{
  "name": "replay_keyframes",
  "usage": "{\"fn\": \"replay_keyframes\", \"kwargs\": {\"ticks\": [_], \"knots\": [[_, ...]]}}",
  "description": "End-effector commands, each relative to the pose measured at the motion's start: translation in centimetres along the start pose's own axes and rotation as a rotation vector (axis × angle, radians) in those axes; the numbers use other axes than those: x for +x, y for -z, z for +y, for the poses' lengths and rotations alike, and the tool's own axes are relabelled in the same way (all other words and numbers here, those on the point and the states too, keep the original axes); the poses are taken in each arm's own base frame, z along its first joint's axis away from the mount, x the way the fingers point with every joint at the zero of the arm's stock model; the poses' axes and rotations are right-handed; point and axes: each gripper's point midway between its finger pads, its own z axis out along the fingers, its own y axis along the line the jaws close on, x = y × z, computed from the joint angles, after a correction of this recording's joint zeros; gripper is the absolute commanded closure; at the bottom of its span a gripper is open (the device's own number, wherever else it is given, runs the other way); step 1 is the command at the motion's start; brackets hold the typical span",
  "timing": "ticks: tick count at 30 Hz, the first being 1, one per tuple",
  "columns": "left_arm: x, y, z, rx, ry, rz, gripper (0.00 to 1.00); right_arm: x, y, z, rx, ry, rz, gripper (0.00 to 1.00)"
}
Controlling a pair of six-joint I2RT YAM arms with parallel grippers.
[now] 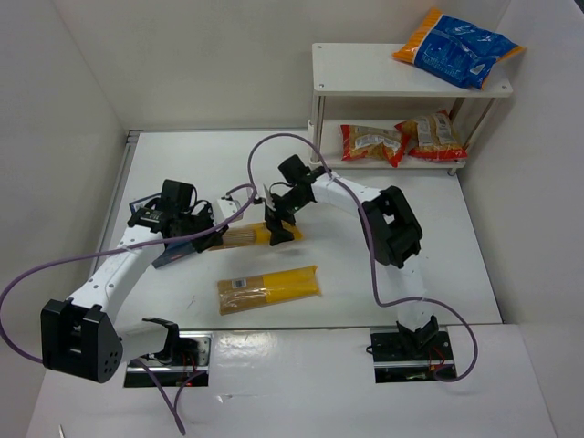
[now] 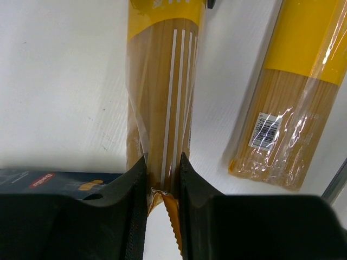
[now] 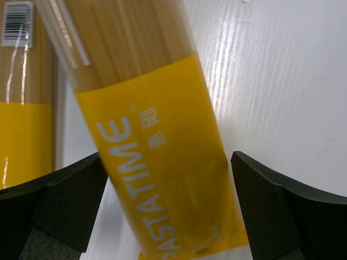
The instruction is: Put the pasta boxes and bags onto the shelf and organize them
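Top external: white table point(image 1: 429, 265), white walls point(image 1: 210, 64); left hand point(image 2: 162, 179) clamps a spaghetti packet point(image 2: 162, 81), right hand point(image 3: 169, 200) apart.

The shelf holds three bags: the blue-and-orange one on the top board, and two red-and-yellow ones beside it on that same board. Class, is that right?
Not quite. The two red-and-yellow bags lie on the lower board of the shelf, beneath the top board; only the blue-and-orange bag is on top. The top external view shows it.

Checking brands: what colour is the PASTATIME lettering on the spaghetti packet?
White on yellow, on the spaghetti packet; clearest in right wrist view.
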Motion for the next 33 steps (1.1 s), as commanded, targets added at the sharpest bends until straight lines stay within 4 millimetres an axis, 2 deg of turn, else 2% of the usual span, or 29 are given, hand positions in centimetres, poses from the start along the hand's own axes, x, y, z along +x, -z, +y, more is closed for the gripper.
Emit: {"fn": "replay_keyframes", "kwargs": {"ticks": [1, 5, 6, 8, 9, 10, 11, 12, 15, 17, 18, 19, 20, 21, 22, 25, 26, 28, 29, 30, 32, 33], "knots": [[-3.5, 1.1, 1.2, -0.049, -0.059, -0.124, 1.00, -0.7, -0.9, -0.5, -0.023, -0.011, -0.006, 0.00], [-3.7, 1.3, 1.2, -0.055, -0.064, -0.130, 1.00, 0.8, -2.3, -0.2, -0.062, -0.027, 0.019, 0.00], [-3.7, 1.3, 1.2, -0.055, -0.064, -0.130, 1.00, 0.4, -2.2, -0.4, -0.057, -0.019, 0.015, 0.00], [-3.7, 1.3, 1.2, -0.055, -0.064, -0.130, 1.00, 0.7, -2.3, -0.4, -0.058, -0.028, 0.027, 0.15], [-3.7, 1.3, 1.2, -0.055, -0.064, -0.130, 1.00, 0.7, -2.3, -0.5, -0.058, -0.028, 0.027, 0.29], [-3.7, 1.3, 1.2, -0.055, -0.064, -0.130, 1.00, 1.0, -2.8, -0.2, -0.063, -0.027, 0.043, 0.70], [-3.7, 1.3, 1.2, -0.055, -0.064, -0.130, 1.00, 0.8, -2.7, -0.3, -0.062, -0.026, 0.043, 0.94], [-4.0, 1.5, 1.4, -0.060, -0.068, -0.136, 1.00, 0.8, -2.9, -0.2, -0.060, -0.020, 0.056, 1.00], [-4.3, 1.6, 1.0, -0.056, -0.058, -0.144, 1.00, -0.2, -2.5, 0.5, -0.073, -0.031, 0.062, 1.00], [-4.6, 2.1, 1.7, -0.103, -0.049, -0.148, 0.99, -1.0, -1.6, 1.3, -0.071, -0.055, 0.050, 1.00], [-4.8, 2.6, 1.8, -0.128, -0.026, -0.158, 0.93, -2.3, -0.5, 1.6, -0.043, -0.048, 0.028, 1.00], [-4.6, 3.0, 2.2, -0.154, -0.004, -0.156, 0.80, -2.9, 0.4, 1.5, -0.023, -0.037, 0.016, 1.00], [-4.9, 3.4, 2.9, -0.195, 0.000, -0.162, 0.35, -3.4, 1.0, 1.9, -0.012, -0.052, 0.006, 1.00], [-5.4, 3.9, 3.4, -0.228, 0.033, -0.174, 0.22, -4.3, 1.6, 1.8, 0.013, -0.043, -0.016, 1.00], [-5.5, 4.5, 4.1, -0.280, 0.068, -0.179, 0.00, -5.1, 2.9, 2.1, 0.041, -0.042, -0.036, 1.00], [-6.2, 6.0, 5.3, -0.380, 0.126, -0.205, 0.00, -6.2, 4.6, 2.6, 0.086, -0.052, -0.062, 1.00], [-6.5, 7.3, 6.6, -0.471, 0.148, -0.214, 0.00, -6.5, 5.6, 3.1, 0.099, -0.078, -0.071, 1.00], [-6.5, 8.6, 7.9, -0.567, 0.228, -0.226, 0.00, -6.7, 6.5, 3.0, 0.129, -0.076, -0.080, 1.00], [-6.5, 9.6, 8.8, -0.634, 0.260, -0.239, 0.00, -7.7, 7.3, 3.3, 0.143, -0.070, -0.095, 1.00], [-5.5, 10.6, 10.0, -0.732, 0.309, -0.210, 0.00, -7.4, 8.0, 2.7, 0.182, -0.101, -0.092, 1.00], [-5.2, 12.3, 10.6, -0.824, 0.373, -0.219, 0.00, -8.0, 9.2, 2.8, 0.220, -0.129, -0.110, 1.00], [-5.0, 12.5, 10.8, -0.841, 0.389, -0.216, 0.00, -8.4, 9.9, 2.6, 0.237, -0.137, -0.124, 1.00]]}}
